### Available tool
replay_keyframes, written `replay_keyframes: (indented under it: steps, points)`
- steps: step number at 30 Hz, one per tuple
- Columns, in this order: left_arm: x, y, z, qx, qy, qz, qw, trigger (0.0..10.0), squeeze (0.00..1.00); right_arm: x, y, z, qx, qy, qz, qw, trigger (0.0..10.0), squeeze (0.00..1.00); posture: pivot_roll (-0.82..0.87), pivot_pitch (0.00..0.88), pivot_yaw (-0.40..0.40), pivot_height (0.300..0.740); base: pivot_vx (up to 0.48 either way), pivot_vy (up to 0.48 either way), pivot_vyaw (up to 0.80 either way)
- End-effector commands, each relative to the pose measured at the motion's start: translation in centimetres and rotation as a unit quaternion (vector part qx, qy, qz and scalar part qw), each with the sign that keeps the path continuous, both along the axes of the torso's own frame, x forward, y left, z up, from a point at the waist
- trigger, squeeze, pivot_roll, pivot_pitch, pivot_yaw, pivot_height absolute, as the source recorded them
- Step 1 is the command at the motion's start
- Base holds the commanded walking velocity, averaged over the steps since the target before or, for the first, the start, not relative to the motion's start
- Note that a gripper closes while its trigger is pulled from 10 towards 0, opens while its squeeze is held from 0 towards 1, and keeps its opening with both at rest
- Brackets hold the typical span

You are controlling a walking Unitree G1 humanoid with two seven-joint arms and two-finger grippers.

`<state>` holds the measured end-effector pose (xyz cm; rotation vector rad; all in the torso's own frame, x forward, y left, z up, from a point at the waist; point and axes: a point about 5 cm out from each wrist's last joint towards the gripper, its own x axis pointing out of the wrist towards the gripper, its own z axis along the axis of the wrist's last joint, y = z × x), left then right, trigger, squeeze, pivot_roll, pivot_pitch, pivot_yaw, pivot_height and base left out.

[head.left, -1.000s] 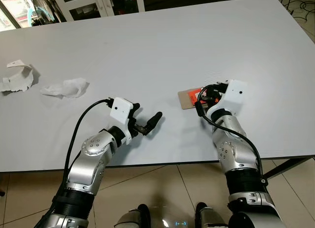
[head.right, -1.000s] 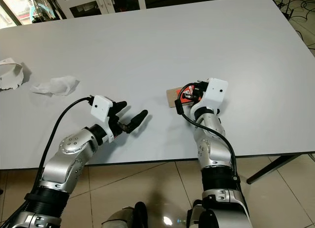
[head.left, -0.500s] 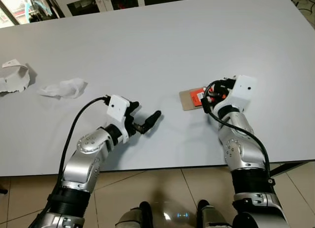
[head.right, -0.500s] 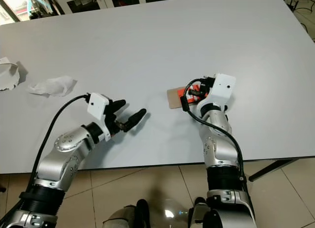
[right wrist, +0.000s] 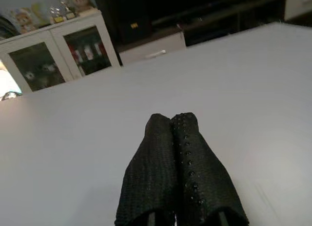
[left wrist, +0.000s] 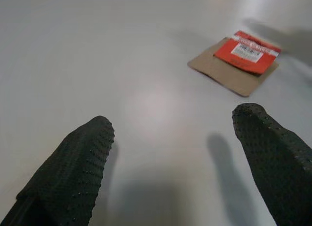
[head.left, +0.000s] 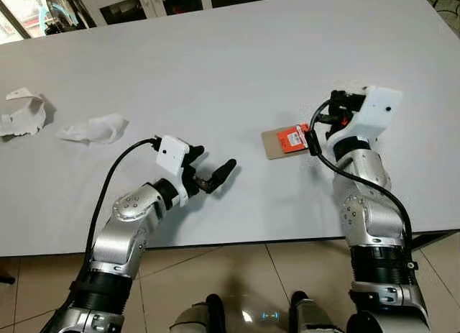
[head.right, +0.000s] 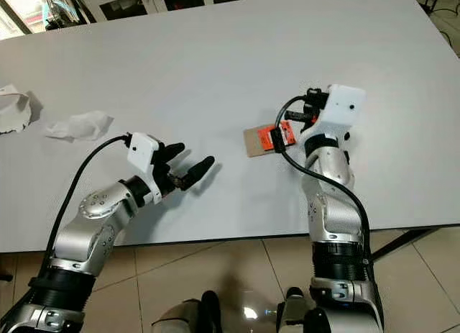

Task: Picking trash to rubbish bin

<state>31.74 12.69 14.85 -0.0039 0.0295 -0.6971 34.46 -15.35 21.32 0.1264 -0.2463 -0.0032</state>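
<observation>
A brown card with a red label [head.left: 286,141] lies flat on the white table [head.left: 237,67], also seen in the left wrist view [left wrist: 238,60]. My right gripper [head.left: 321,123] hovers just above the card's right edge. Its fingers [right wrist: 171,119] are pressed shut with nothing visible between them. My left gripper [head.left: 213,164] hovers low over the table's front, left of the card. It is open and empty, its fingers [left wrist: 73,167] spread wide. A crumpled tissue [head.left: 93,128] and a torn white paper scrap [head.left: 25,113] lie at the table's left.
The table's front edge runs just below both arms, with tiled floor [head.left: 237,275] beneath. Glass-fronted cabinets [right wrist: 58,55] stand beyond the far edge. A fan [head.left: 61,2] stands at the far left.
My right gripper has risen and drawn back to the right off the card, which stays on the table. The left arm has barely moved.
</observation>
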Motion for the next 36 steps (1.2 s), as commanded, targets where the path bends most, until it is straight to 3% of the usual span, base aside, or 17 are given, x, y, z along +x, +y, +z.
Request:
replay_keyframes:
  steps: [1, 12, 23, 24, 36]
  points:
    - [0.1, 0.4, 0.2, -0.006, 0.004, -0.005, 1.0, 10.0, 0.0, 0.0, 0.7, 0.2, -0.011, 0.003, 0.007, 1.0, 10.0, 0.0, -0.04, 0.192, 0.173, 0.74, 0.0, 0.0, 0.0]
    - [1.0, 0.6, 0.4, -0.012, 0.008, 0.018, 1.0, 10.0, 0.0, -0.5, 0.4, -0.7, -0.015, 0.028, 0.001, 0.999, 10.0, 0.0, -0.06, 0.173, 0.158, 0.74, 0.0, 0.0, 0.0]
    - [1.1, -0.2, 0.1, -0.02, 0.011, 0.016, 1.0, 10.0, 0.0, -0.5, -0.2, -0.8, -0.024, 0.035, -0.007, 0.999, 10.0, 0.0, -0.08, 0.165, 0.144, 0.74, 0.0, 0.0, -0.63]
    - [1.1, -0.2, 0.1, -0.02, 0.01, 0.016, 1.0, 10.0, 0.0, -0.6, -0.3, -0.7, -0.021, 0.032, -0.01, 0.999, 10.0, 1.0, -0.08, 0.164, 0.143, 0.74, 0.0, 0.0, -0.54]
    - [1.4, -0.6, 0.0, -0.03, 0.012, 0.025, 0.999, 10.0, 0.0, -1.0, -0.9, -0.6, -0.035, 0.033, -0.02, 0.999, 10.0, 1.0, -0.1, 0.161, 0.131, 0.74, 0.0, 0.0, 0.0]
